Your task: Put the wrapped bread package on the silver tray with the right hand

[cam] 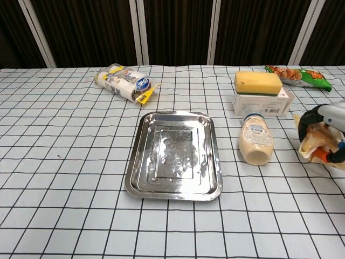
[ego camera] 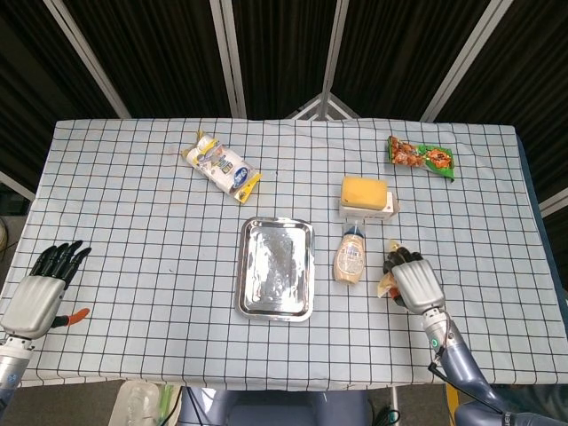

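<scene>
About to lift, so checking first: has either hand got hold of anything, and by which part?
The right hand grips the wrapped bread package, fingers curled around its middle. The left hand holds nothing.
</scene>
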You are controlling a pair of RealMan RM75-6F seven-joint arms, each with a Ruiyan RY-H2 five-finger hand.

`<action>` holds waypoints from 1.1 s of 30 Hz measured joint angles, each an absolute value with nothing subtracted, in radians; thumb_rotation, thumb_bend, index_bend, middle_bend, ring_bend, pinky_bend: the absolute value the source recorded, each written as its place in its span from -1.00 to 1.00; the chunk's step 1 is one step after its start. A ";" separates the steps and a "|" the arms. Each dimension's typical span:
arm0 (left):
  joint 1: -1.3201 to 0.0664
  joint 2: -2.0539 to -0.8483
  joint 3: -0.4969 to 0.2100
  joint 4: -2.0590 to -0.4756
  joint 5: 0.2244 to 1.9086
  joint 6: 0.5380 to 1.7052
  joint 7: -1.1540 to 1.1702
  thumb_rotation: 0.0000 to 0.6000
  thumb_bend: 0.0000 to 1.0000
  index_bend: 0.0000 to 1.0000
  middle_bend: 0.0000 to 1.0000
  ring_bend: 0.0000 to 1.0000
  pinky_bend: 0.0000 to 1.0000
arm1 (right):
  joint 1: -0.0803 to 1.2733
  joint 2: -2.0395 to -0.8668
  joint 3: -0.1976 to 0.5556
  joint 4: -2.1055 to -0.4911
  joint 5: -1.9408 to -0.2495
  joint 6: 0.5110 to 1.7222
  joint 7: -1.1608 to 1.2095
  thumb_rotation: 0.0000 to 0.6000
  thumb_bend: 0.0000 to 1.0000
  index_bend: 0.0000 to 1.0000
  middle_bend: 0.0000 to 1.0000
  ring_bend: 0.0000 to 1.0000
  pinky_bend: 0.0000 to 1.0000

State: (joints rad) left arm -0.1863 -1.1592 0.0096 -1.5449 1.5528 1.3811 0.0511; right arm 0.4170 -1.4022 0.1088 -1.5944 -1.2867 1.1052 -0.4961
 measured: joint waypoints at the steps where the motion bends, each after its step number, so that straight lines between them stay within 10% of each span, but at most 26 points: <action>1: -0.186 -1.159 0.010 -1.545 1.555 1.382 0.051 1.00 -0.91 -1.00 -1.00 -1.00 -1.00 | 0.419 -1.394 0.110 -1.629 -1.292 1.116 -0.523 1.00 0.21 -0.08 -0.32 -0.51 0.08; 16: -0.191 -1.156 0.008 -1.542 1.552 1.376 0.034 1.00 -0.91 -1.00 -1.00 -1.00 -1.00 | 0.554 -1.476 0.176 -1.913 -1.194 1.151 -0.969 1.00 0.21 -0.08 -0.32 -0.51 0.08; 33: -0.194 -1.143 0.007 -1.528 1.557 1.377 -0.013 1.00 -0.91 -1.00 -1.00 -1.00 -1.00 | 0.796 -1.815 0.265 -1.668 -0.900 1.145 -1.167 1.00 0.21 -0.08 -0.32 -0.51 0.08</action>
State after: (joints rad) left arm -0.1938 -1.1429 0.0068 -1.5277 1.5570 1.3773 -0.0128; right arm 0.7956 -1.8146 0.2651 -1.6684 -0.9001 1.1452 -1.1674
